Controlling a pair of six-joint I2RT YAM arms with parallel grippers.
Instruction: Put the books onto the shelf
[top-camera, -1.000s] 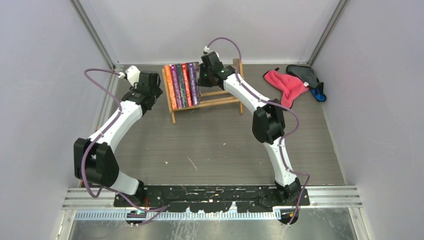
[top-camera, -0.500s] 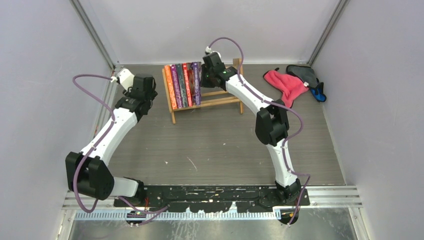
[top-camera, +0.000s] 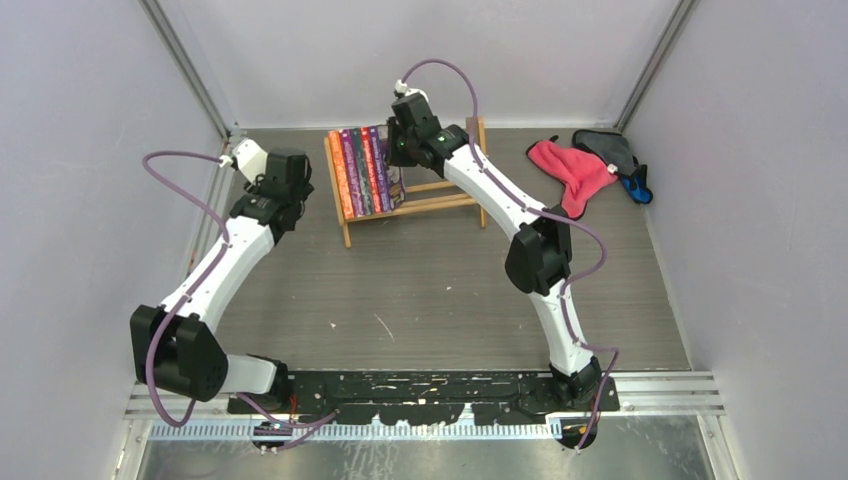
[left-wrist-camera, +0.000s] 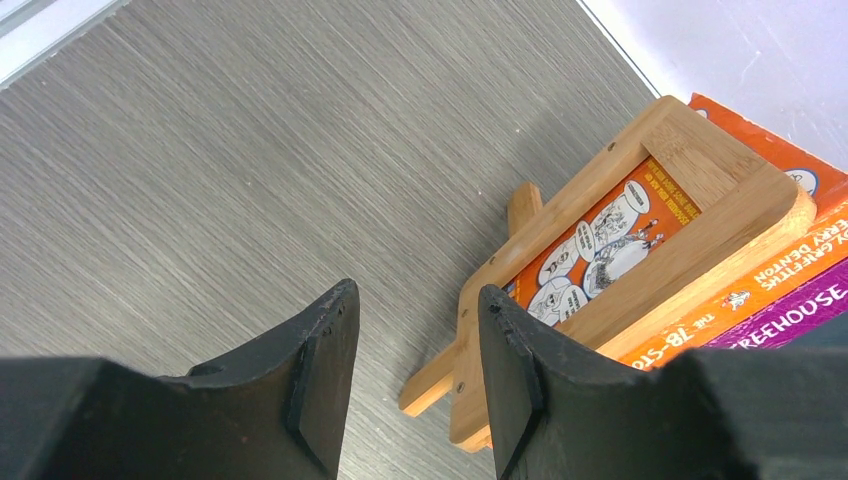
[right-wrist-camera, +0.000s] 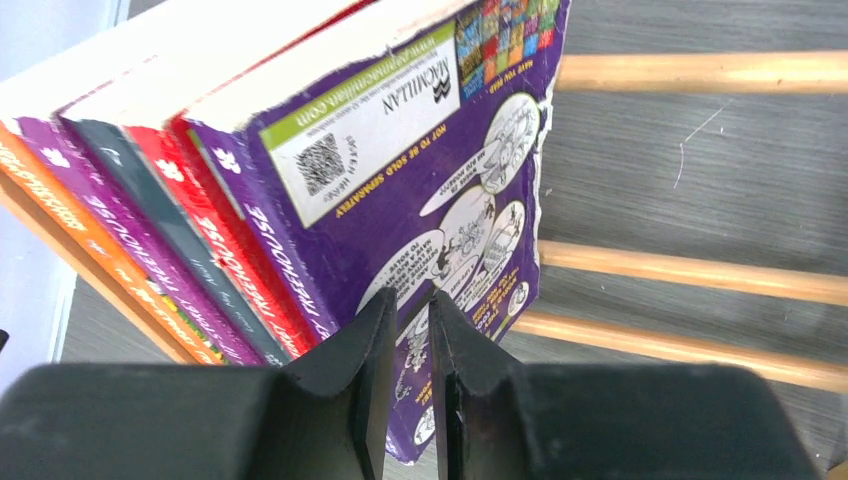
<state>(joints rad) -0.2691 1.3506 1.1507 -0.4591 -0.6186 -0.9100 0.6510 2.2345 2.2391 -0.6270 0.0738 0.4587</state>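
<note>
Several books (top-camera: 362, 170) stand spine-up in a row at the left end of the wooden shelf (top-camera: 440, 200). My right gripper (top-camera: 398, 152) hovers at the row's right end. In the right wrist view it (right-wrist-camera: 405, 298) is open by only a narrow slit, holding nothing, its tips against the back cover of the outermost purple book (right-wrist-camera: 400, 150). Bare shelf slats (right-wrist-camera: 700, 270) run off to the right. My left gripper (top-camera: 296, 178) is left of the shelf, open and empty (left-wrist-camera: 417, 290), facing the shelf's end frame (left-wrist-camera: 700, 220) and an orange book (left-wrist-camera: 600, 235) behind it.
A pink cloth (top-camera: 572, 170) and a dark grey cloth (top-camera: 612, 148) with something blue lie at the back right. Enclosure walls close in on the left, back and right. The shelf's right half holds no books.
The left arm drew back leftward from the shelf's end. The right gripper rose a little, and the purple book now leans closer against the row.
</note>
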